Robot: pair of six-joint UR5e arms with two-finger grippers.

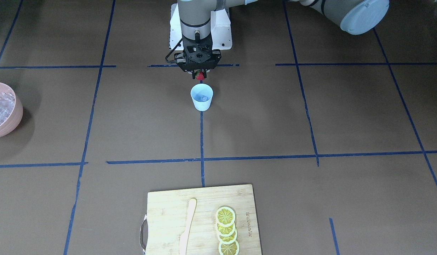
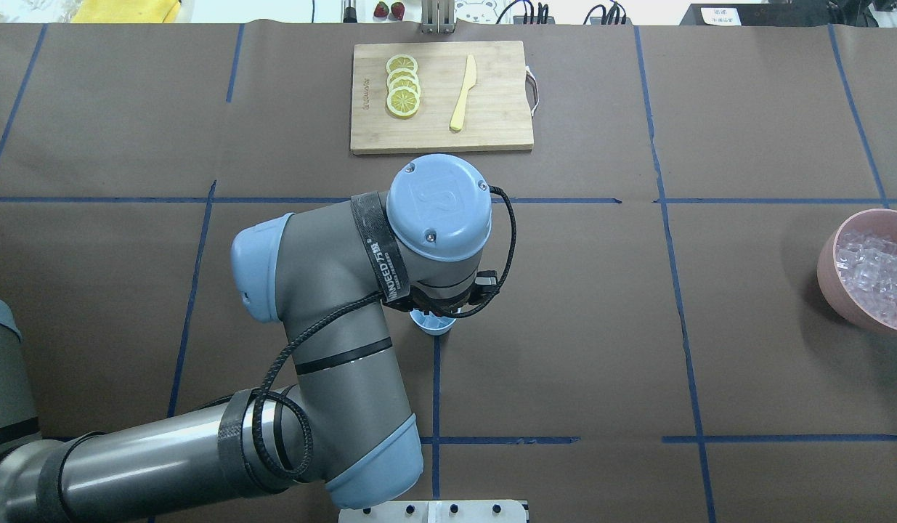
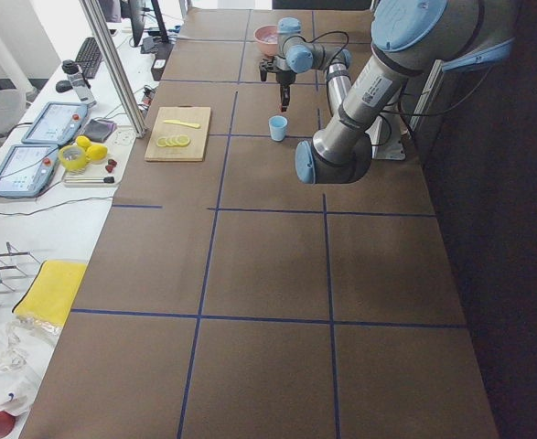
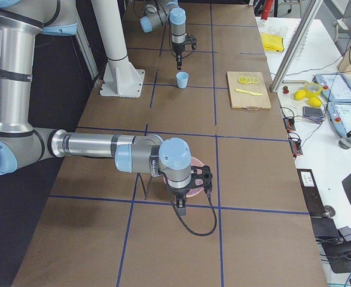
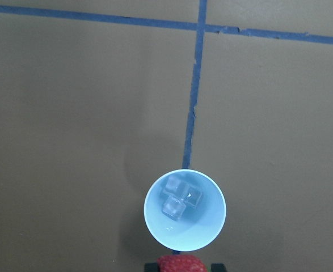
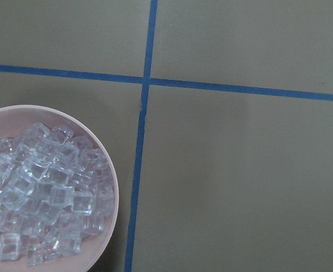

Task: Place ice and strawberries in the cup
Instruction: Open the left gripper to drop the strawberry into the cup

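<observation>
Strawberry (image 5: pixel 181 264) pinched in left pincer (image 1: pixel 200 74) above cup (image 5: pixel 211 226) holding ice (image 5: pixel 177 199); right pincer (image 4: pixel 182 207): empty, cannot tell whether open or closed.

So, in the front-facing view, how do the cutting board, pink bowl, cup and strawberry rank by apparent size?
1. cutting board, largest, although the lower edge crops it
2. pink bowl, only partly in frame, so its full size is unsure
3. cup
4. strawberry, the smallest by far
</observation>
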